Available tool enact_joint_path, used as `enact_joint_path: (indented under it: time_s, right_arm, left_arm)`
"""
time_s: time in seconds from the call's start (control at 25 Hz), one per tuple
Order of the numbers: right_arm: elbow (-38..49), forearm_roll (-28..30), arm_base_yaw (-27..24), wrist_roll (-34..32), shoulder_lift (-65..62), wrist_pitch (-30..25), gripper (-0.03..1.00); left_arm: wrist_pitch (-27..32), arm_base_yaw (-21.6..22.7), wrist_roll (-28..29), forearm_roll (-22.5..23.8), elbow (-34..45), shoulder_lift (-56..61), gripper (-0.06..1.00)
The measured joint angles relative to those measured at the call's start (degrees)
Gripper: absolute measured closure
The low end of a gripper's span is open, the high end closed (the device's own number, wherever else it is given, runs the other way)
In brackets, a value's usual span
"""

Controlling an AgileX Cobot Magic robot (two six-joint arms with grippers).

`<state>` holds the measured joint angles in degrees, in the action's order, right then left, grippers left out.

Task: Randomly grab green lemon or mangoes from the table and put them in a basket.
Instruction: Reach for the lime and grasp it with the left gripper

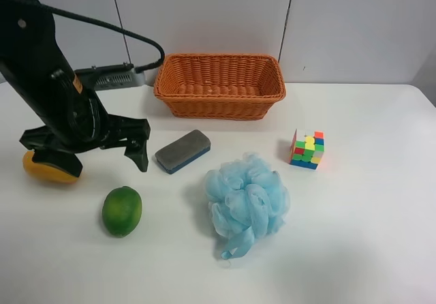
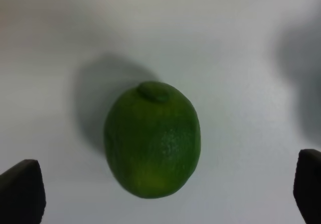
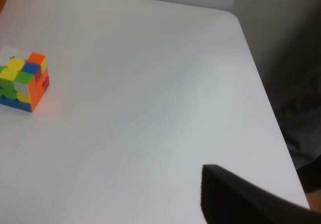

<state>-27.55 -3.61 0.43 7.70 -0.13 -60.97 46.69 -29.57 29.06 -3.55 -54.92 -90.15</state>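
Note:
The green lemon lies on the white table at the front left. It fills the middle of the left wrist view. My left gripper is the one on the arm at the exterior high view's left. It hangs open just behind the lemon, and in its wrist view the fingertips stand wide apart on either side of the fruit without touching it. The yellow-orange mango lies at the far left, partly hidden by one finger. The orange wicker basket stands at the back. Only a dark part of my right gripper shows.
A grey and blue eraser lies in front of the basket. A light blue bath pouf sits in the middle. A colour cube stands to the right and also shows in the right wrist view. The table's edge runs near the right gripper.

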Motion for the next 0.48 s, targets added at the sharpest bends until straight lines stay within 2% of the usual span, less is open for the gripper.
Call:
enact_joint_path:
  time_s: [0.24, 0.48]
  right_arm:
    - [0.00, 0.00, 0.00, 0.00, 0.00, 0.00, -0.02]
    - [0.00, 0.00, 0.00, 0.00, 0.00, 0.00, -0.02]
  left_arm:
    - [-6.55, 0.00, 0.24, -1.47, 5.96, -3.02, -0.05]
    - [-10.52, 0.00, 0.43, -2.82, 7.40, -7.03, -0.05]
